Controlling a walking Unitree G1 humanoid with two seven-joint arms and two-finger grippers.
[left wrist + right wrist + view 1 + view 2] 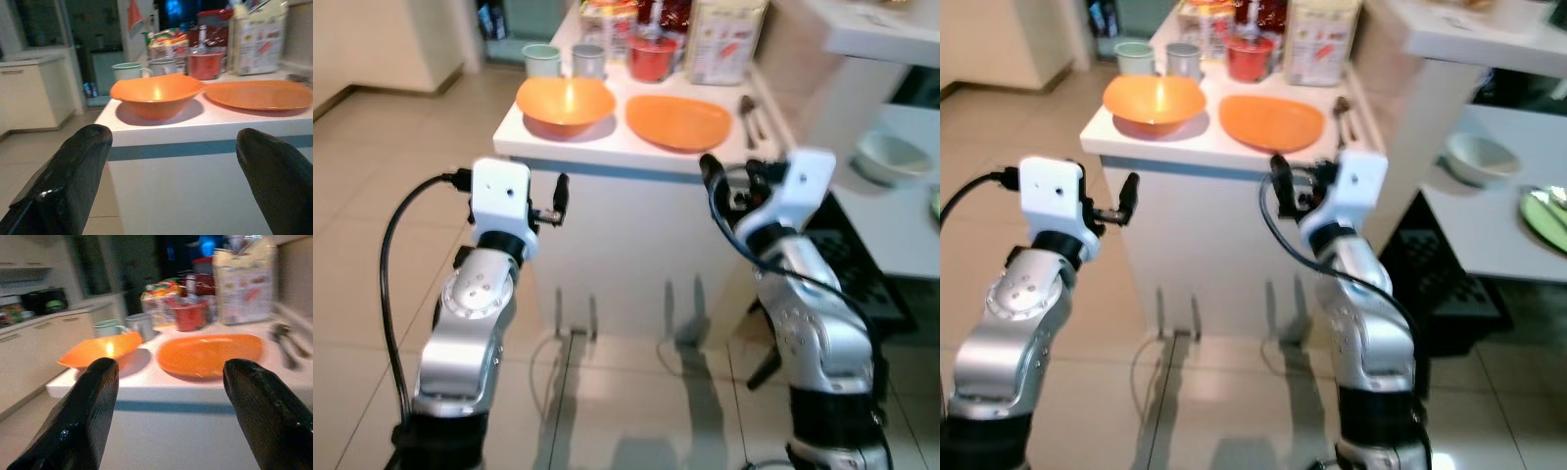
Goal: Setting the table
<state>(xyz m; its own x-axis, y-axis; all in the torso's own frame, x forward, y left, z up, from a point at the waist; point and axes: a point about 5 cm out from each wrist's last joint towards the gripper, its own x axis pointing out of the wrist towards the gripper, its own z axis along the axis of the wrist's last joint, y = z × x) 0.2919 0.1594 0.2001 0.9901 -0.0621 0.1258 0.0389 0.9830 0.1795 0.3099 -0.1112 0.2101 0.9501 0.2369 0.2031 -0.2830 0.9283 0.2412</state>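
An orange bowl (565, 103) and an orange plate (678, 120) sit side by side near the front edge of a white counter (607, 149). A spoon and fork (749, 119) lie to the right of the plate. Both arms are raised in front of the counter, a little short of its edge. My left gripper (176, 142) is open and empty, facing the bowl (156, 95). My right gripper (168, 377) is open and empty, facing the plate (210, 355).
Two mugs (564, 60), a red pot (653, 57) and a food bag (724, 39) crowd the counter's back. To the right stands a white table with a white bowl (891, 157) and a green plate (1547, 220). A black crate (862, 269) sits below.
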